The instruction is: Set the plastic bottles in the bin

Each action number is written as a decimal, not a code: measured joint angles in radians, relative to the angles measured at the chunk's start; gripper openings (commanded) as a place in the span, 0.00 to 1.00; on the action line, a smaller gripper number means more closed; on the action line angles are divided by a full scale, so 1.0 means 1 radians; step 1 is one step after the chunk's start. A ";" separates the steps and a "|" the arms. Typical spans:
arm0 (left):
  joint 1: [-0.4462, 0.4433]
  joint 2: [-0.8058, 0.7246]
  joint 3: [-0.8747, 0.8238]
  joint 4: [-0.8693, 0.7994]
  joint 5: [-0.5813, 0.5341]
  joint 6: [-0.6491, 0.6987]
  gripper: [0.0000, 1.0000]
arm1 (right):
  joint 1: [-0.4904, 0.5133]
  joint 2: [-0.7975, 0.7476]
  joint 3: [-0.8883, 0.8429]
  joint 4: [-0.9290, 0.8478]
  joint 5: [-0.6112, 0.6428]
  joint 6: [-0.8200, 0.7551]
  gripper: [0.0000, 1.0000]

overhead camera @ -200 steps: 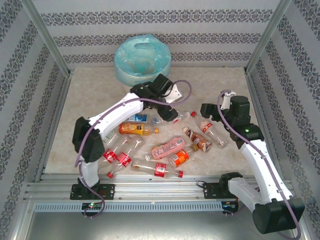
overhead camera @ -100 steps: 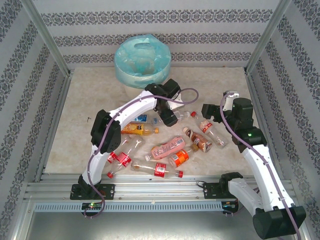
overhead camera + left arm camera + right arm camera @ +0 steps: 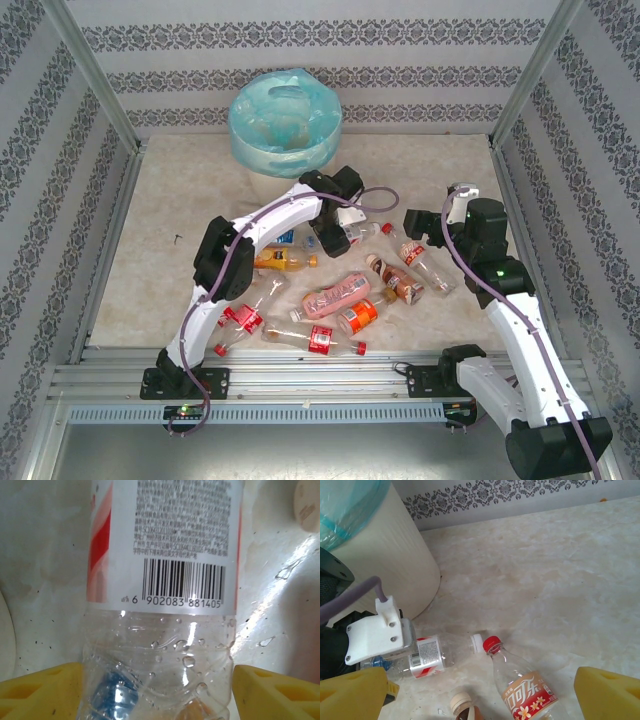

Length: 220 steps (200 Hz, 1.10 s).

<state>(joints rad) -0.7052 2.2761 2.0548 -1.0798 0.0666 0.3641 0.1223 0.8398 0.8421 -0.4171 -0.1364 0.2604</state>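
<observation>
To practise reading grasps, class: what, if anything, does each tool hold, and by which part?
Right tool: open, empty. Left tool flanks a clear bottle at its bare body below the label; whether it grips cannot be told.

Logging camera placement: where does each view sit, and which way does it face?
Top external: above and behind the bases, looking down on the left arm, right arm and table.
Left wrist: close over a clear bottle, left pincer fingers either side.
Right wrist: raised, facing the bin across the table; right pincer fingers at bottom corners.
Top external and right wrist share the bin.
</observation>
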 measured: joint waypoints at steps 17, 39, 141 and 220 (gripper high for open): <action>0.000 0.002 0.000 -0.009 -0.007 0.004 0.70 | 0.000 -0.003 0.000 0.000 0.000 0.000 0.96; 0.000 0.002 0.000 -0.010 -0.016 0.009 0.65 | 0.000 -0.003 0.000 0.001 0.000 0.000 0.96; 0.006 -0.089 -0.039 -0.001 -0.018 0.023 0.55 | 0.000 -0.021 0.000 0.001 0.000 0.006 0.95; 0.006 -0.304 -0.154 0.054 0.022 0.025 0.54 | 0.000 -0.011 0.008 0.001 -0.042 0.056 0.84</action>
<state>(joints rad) -0.6991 1.9724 1.9011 -1.0260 0.0883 0.3893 0.1223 0.8284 0.8497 -0.4160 -0.1787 0.3164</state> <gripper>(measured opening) 0.546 0.871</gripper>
